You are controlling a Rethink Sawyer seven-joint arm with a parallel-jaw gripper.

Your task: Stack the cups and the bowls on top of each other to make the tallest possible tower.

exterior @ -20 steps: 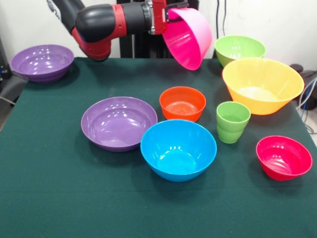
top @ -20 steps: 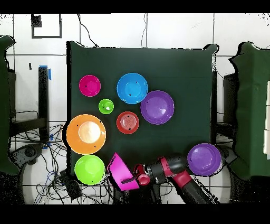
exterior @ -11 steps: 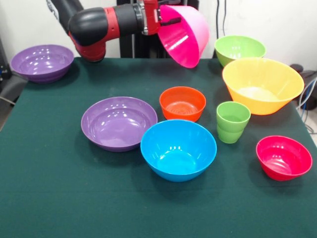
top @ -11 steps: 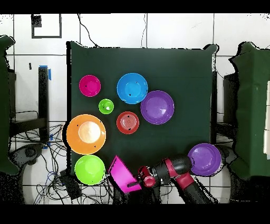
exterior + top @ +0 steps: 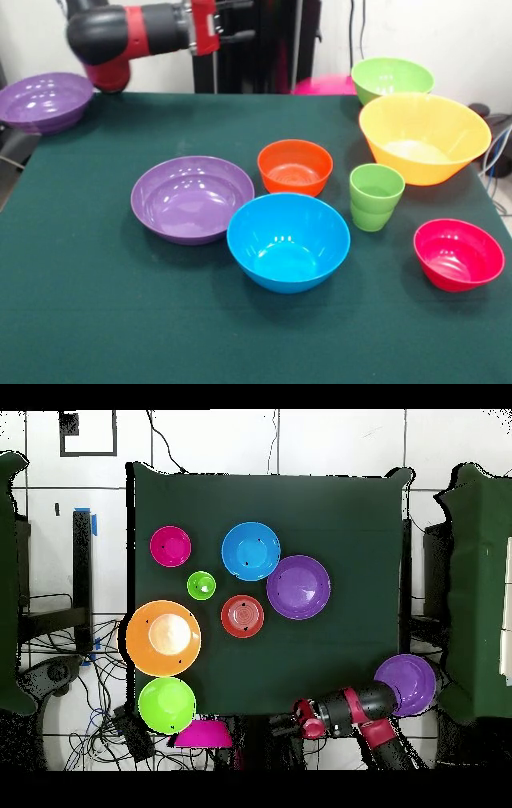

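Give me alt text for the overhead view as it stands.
The red and black robot arm holds nothing; a hot-pink plastic bowl lies past the green table's edge. On the cloth sit seven bowls, one purple bowl overhanging the edge, and a lime-green tumbler.

A dark green cloth [image 5: 96, 320] covers the table, with tangled cables [image 5: 100, 684] on the white tiled floor [image 5: 330, 439] beside it.

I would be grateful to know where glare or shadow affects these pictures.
Front view: bright glints on the blue bowl and the nearer purple bowl, a pale washed-out patch inside the yellow-orange bowl, soft shadows beside the bowls. Overhead view: the same bowl's centre looks whitish; the green cloth is evenly lit, without strong shadows.
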